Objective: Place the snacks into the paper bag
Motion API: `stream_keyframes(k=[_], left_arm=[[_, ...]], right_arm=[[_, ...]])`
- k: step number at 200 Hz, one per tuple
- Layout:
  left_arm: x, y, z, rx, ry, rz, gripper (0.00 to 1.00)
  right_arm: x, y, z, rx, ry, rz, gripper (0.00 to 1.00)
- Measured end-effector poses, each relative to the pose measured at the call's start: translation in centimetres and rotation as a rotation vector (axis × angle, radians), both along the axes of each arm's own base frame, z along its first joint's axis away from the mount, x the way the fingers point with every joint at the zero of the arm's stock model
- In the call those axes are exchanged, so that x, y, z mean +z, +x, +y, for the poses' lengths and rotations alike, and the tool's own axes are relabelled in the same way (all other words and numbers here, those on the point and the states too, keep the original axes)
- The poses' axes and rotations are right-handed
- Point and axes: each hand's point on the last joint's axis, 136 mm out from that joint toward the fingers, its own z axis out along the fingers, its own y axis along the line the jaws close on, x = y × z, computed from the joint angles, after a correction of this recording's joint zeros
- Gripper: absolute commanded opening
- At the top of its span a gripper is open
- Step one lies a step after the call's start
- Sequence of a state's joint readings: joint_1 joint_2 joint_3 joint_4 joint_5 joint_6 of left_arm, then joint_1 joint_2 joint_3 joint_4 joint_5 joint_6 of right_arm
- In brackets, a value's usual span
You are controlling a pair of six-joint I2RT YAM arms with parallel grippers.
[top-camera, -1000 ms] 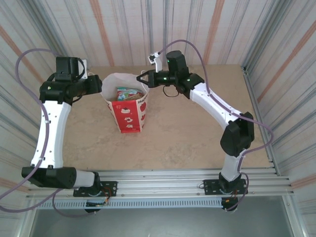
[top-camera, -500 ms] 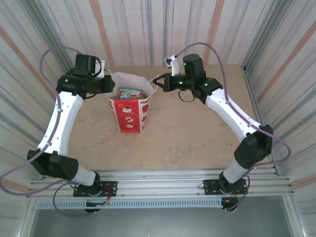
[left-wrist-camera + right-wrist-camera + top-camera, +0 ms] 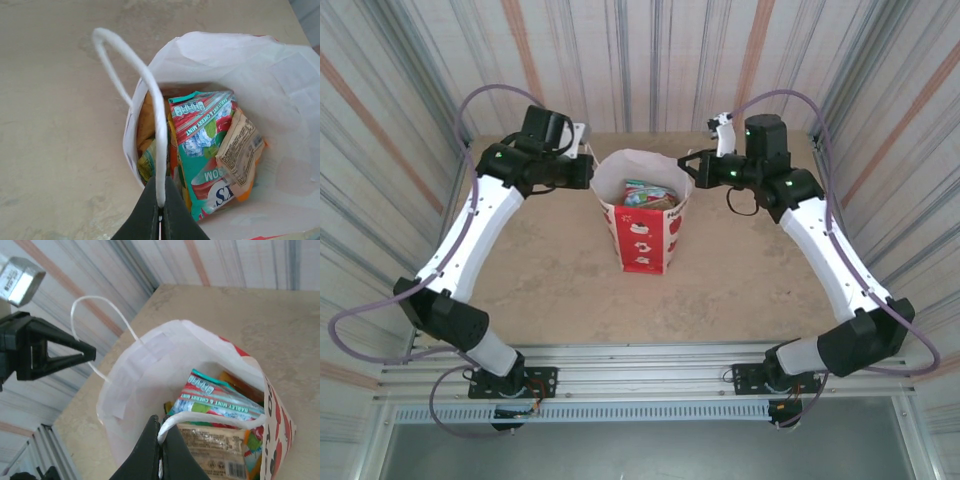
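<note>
Snacks (image 3: 202,142) lie packed inside paper bag (image 3: 645,240), which stands upright. Left gripper (image 3: 160,210), on the bag's left, is clamped on one cord handle (image 3: 125,65). Right gripper (image 3: 160,437), on the bag's right, is clamped on the opposite handle (image 3: 215,417). This probably spreads the mouth and steadies the bag. Filling looks done.

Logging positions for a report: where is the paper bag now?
In the top external view the paper bag stands upright mid-table, toward the back wall, between the left gripper and right gripper, each shut on one of its handles.
</note>
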State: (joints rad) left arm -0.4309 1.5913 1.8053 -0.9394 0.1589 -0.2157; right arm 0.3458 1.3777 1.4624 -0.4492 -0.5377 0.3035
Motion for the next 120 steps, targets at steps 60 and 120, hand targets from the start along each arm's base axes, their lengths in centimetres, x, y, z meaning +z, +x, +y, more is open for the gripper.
stream_keyframes(k=[60,120], left_arm=[[1.6,-0.1,-1.1,-0.013,-0.033,-0.038,0.58],[6.3,-2.6,4.8,0.112,-0.049,-0.211,0.99]], right_arm=[[0.9,-0.6,-1.8,-0.029,-0.017,-0.044,0.62],[2.4,-2.4,-6.9,-0.169,-0.057,-0.113,0.78]])
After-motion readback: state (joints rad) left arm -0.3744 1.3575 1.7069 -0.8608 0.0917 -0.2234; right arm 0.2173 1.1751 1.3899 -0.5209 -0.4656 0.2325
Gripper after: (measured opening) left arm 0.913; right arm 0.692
